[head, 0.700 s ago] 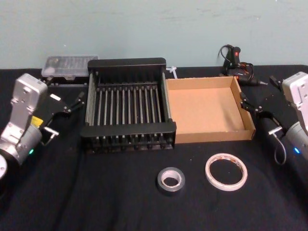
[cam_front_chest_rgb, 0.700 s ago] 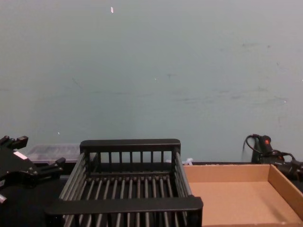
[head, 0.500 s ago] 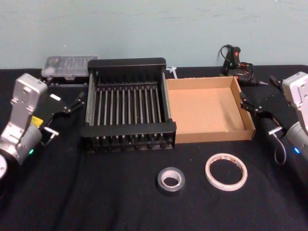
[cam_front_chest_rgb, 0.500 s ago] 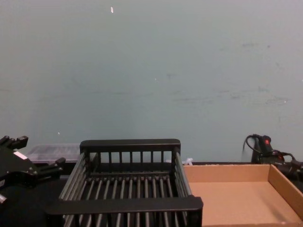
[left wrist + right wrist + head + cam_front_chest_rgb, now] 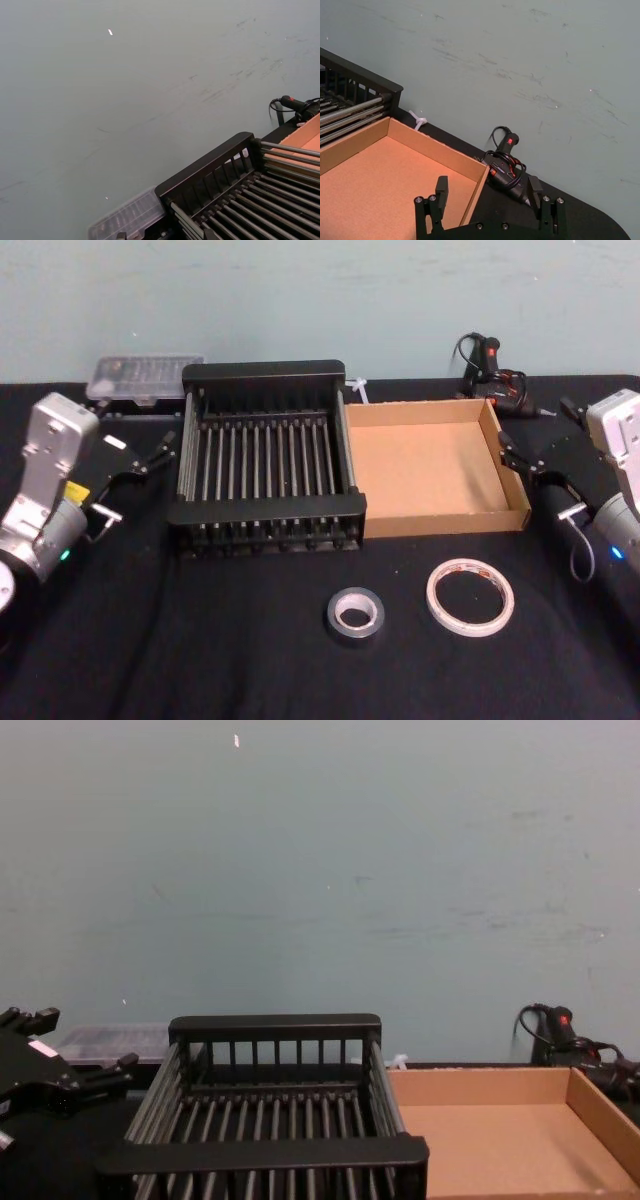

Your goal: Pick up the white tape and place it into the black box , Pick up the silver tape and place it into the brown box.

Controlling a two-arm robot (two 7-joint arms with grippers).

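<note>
**Both my hands wait open at either end of the boxes, tapes still on the counter**

I use the black box (image 5: 265,450) as my landmark; it stands at the middle of the black-covered counter (image 5: 200,640).

To the left of the black box, my left hand (image 5: 135,475) hovers just beside its left wall, fingers spread apart and holding nothing. In the chest view the same hand (image 5: 60,1085) sits low, left of the crate's bars. Behind it, at the black box's far left corner, lies a clear plastic case (image 5: 145,375).

The black box itself has nothing on its slatted bottom.

In front of the black box and slightly to its right, the silver tape (image 5: 355,614) lies flat on the counter. Further right of it, a little apart, the white tape (image 5: 470,596) also lies flat, its wide hole facing up.

Touching the black box's right wall is the brown box (image 5: 432,468), with a bare floor. Behind its far right corner rests a black tool with a red switch and coiled cord (image 5: 507,165).

Furthest right from the black box, past the brown box's right wall, my right hand (image 5: 535,485) is held wide open, gripping nothing; the wrist view shows its two fingers (image 5: 440,192) well apart above the brown box's corner.
</note>
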